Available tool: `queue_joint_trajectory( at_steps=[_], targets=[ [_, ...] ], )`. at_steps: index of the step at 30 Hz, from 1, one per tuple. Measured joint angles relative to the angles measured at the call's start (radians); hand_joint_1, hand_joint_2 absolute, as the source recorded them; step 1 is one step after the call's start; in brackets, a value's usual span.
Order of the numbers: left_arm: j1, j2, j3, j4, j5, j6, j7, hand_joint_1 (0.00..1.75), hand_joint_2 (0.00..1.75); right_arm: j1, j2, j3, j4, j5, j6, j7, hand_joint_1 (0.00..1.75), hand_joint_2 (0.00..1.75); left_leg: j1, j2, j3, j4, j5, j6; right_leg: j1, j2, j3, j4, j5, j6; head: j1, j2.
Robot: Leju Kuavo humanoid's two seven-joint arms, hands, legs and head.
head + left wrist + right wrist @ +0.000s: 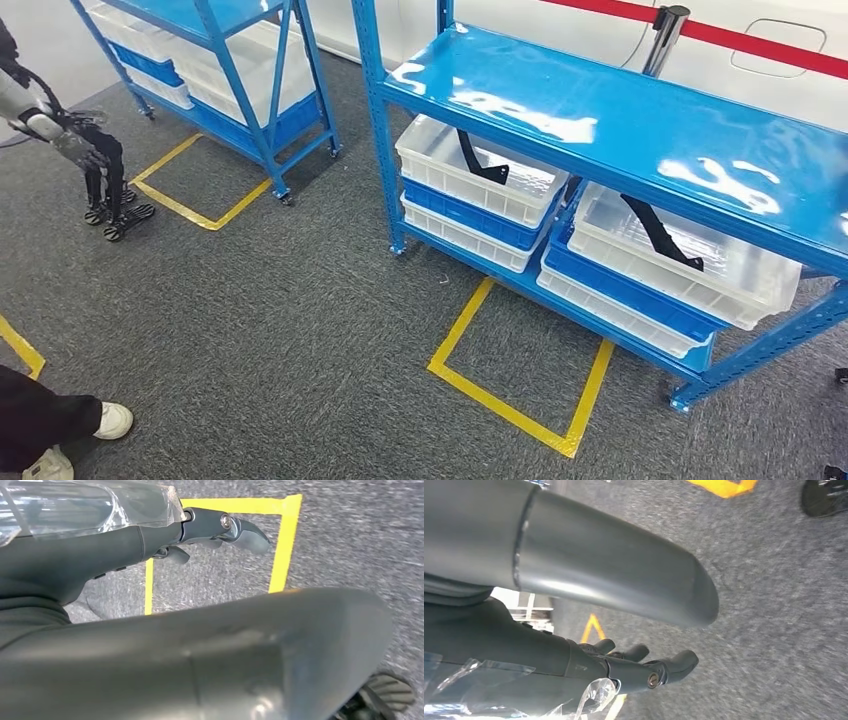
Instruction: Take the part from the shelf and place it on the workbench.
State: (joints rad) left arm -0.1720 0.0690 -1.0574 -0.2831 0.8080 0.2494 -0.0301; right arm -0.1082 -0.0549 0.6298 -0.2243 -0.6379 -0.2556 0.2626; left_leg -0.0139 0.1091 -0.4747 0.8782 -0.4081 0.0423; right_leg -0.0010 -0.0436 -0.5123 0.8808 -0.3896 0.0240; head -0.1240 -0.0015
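Two black angled parts lie in white bins on the lower level of the blue shelf (620, 120): one part (483, 165) in the left bin (470, 190), another part (660, 235) in the right bin (700, 275). My left hand (200, 530) hangs over grey carpet and a yellow tape square, fingers (247, 532) stretched out and holding nothing. My right hand (634, 667) also hangs over the carpet, its fingers (679, 662) loosely extended and empty. Both hands are far from the parts.
A yellow tape square (520, 370) marks the floor in front of the shelf. A second blue shelf (230, 90) with bins stands at the back left, with its own tape square. A person's white shoe (110, 420) is at the lower left. A silver arm with a dark hand (85, 150) hangs at the far left.
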Motion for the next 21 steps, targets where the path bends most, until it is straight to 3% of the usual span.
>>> queue_joint_trajectory(
  at_steps=[2,4,5,6,7,8,10,11,12,14,15,17,19,20,21],
  targets=[
    [-0.001,0.000,0.000,0.000,0.000,0.000,0.000,0.00,0.00,-0.002,0.001,0.000,0.000,0.000,0.000,-0.001,0.00,0.00,0.006,-0.041,-0.030,0.076,-0.050,-0.011,-0.006,0.019,0.000,-0.004,0.006,-0.010,0.000,0.000],
    [0.002,-0.001,0.000,0.000,0.000,0.000,0.000,0.00,0.00,-0.006,0.001,0.000,0.000,-0.001,0.000,-0.001,0.00,0.00,0.014,-0.085,-0.097,0.233,-0.126,-0.021,-0.008,0.041,-0.003,-0.004,0.010,-0.017,0.000,0.000],
    [0.005,-0.001,0.000,0.000,0.000,0.001,0.000,0.00,0.00,-0.007,0.001,0.000,0.000,-0.001,0.000,-0.002,0.00,0.00,0.016,-0.093,-0.128,0.303,-0.151,-0.024,-0.008,0.053,-0.005,-0.004,0.012,-0.018,0.000,0.000],
    [0.007,0.000,0.000,0.000,0.000,0.001,0.000,0.00,0.00,-0.006,0.001,0.000,0.000,-0.001,0.000,-0.002,0.00,0.00,0.018,-0.096,-0.144,0.338,-0.157,-0.026,-0.008,0.067,-0.006,-0.004,0.014,-0.018,0.000,0.000],
    [0.009,0.000,0.000,0.000,0.000,0.001,0.000,0.00,0.00,-0.005,0.001,0.000,0.000,-0.001,0.000,-0.002,0.00,0.00,0.019,-0.099,-0.138,0.327,-0.142,-0.027,-0.009,0.081,-0.006,-0.003,0.016,-0.016,0.000,0.000],
    [0.009,0.000,0.000,0.000,0.000,0.001,0.000,0.00,0.00,-0.004,0.001,0.000,0.000,-0.001,0.000,-0.002,0.00,0.00,0.021,-0.104,-0.112,0.272,-0.110,-0.026,-0.010,0.094,-0.006,-0.003,0.018,-0.013,0.000,0.000],
    [0.007,0.000,0.000,0.000,0.000,0.001,0.000,0.00,0.00,-0.005,0.001,0.001,0.000,-0.001,0.000,0.000,0.00,0.00,0.024,-0.145,-0.032,0.107,-0.040,-0.024,-0.010,0.120,-0.009,-0.002,0.023,-0.005,0.000,0.000],
    [0.006,0.000,0.000,0.000,0.000,0.001,0.000,0.00,0.00,-0.006,0.001,0.001,0.000,-0.001,0.000,0.001,0.00,0.00,0.025,-0.165,-0.003,0.045,-0.019,-0.021,-0.009,0.131,-0.012,-0.001,0.025,-0.001,0.000,0.000],
    [0.005,0.000,0.000,0.000,0.000,0.000,0.001,0.00,0.00,-0.007,0.001,0.001,0.000,-0.001,0.000,0.002,0.00,0.00,0.024,-0.178,0.011,0.010,-0.010,-0.019,-0.009,0.142,-0.017,0.000,0.028,0.004,0.000,0.000],
    [0.005,0.000,0.000,0.000,0.000,0.000,0.003,0.00,0.00,-0.003,0.001,0.001,0.000,-0.002,0.000,0.003,0.00,0.00,0.022,-0.166,0.014,-0.005,-0.005,-0.009,-0.010,0.164,-0.026,-0.002,0.036,0.016,0.001,0.000],
    [0.004,-0.001,0.000,0.000,0.000,-0.001,0.004,0.00,0.00,0.000,0.000,0.001,0.000,-0.002,-0.001,0.004,0.00,0.00,0.022,-0.155,0.014,-0.007,-0.001,-0.003,-0.012,0.159,-0.032,0.003,0.034,0.021,0.002,0.000],
    [0.002,-0.002,0.000,0.000,0.000,-0.001,0.005,0.00,0.00,0.003,0.000,0.002,0.000,-0.002,-0.002,0.004,0.00,0.00,0.023,-0.133,0.014,-0.010,0.007,0.010,-0.012,0.115,-0.060,0.062,-0.007,0.029,0.004,0.000],
    [0.005,-0.001,0.000,0.000,0.000,-0.002,0.005,0.00,0.00,0.001,0.001,0.004,0.000,-0.004,-0.003,0.004,0.00,0.00,0.021,-0.108,0.011,-0.010,0.010,0.016,-0.012,0.066,-0.125,0.209,-0.089,0.036,0.006,0.000],
    [0.006,-0.001,-0.001,0.000,0.000,-0.002,0.005,0.00,0.00,0.000,0.001,0.006,0.000,-0.004,-0.003,0.004,0.00,0.00,0.019,-0.094,0.009,-0.010,0.011,0.018,-0.013,0.058,-0.157,0.284,-0.121,0.039,0.006,0.000],
    [0.007,-0.001,-0.001,0.000,0.000,-0.002,0.005,0.00,0.00,0.000,0.001,0.007,0.000,-0.005,-0.003,0.004,0.00,0.00,0.019,-0.087,0.008,-0.009,0.011,0.018,-0.013,0.056,-0.175,0.326,-0.138,0.040,0.006,0.000]
  ],
)
